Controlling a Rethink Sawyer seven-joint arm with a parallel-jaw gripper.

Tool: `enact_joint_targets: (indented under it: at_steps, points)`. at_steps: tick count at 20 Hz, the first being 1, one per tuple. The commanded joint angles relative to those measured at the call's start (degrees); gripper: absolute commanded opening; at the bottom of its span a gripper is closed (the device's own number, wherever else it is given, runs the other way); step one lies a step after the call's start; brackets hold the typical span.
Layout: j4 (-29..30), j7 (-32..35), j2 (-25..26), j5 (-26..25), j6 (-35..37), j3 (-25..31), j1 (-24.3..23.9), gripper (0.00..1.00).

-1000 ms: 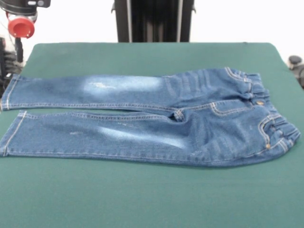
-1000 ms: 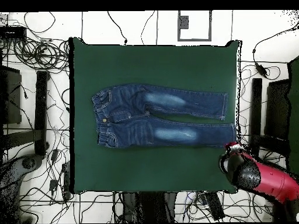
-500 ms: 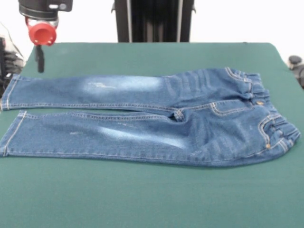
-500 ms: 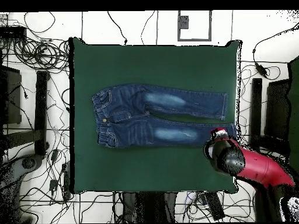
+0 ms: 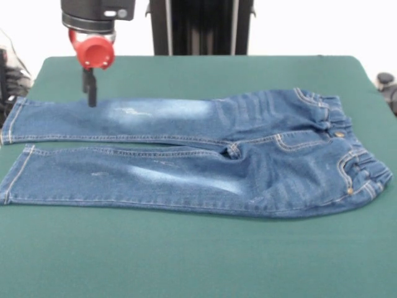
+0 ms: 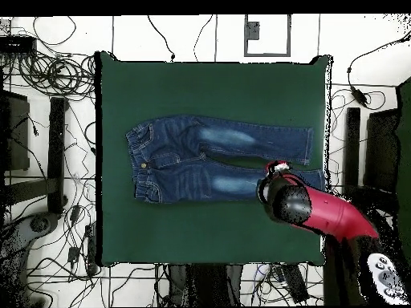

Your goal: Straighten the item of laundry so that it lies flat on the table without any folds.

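Small blue denim jeans (image 5: 205,155) lie nearly flat on dark green felt table (image 5: 186,261); waistband creases remain. Gripper (image 5: 91,93) above far leg; finger state indeterminable.

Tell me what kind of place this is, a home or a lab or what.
Most likely a robotics lab. A red and black robot arm works over a table covered in green cloth, with only jeans on it, and loose cables sprawl across the floor around it.

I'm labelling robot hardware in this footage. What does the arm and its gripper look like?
In the overhead view the arm is a thick red tube ending in a rounded black head. In the front view the wrist is a black cylinder with a red cup-shaped piece beneath it, and the gripper hangs below as a thin black prong.
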Motion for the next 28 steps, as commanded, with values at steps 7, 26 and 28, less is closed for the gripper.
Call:
enact_joint_targets:
  at_steps: [7, 26, 28]
  points:
    - [5.2, 8.9, 2.9, 9.8, 4.0, 1.0, 6.6, 1.00]
    - [6.1, 14.2, 4.4, 21.5, 2.2, -0.9, 14.0, 1.00]
    - [6.9, 14.6, 4.4, 23.4, 1.8, -0.6, 14.7, 1.00]
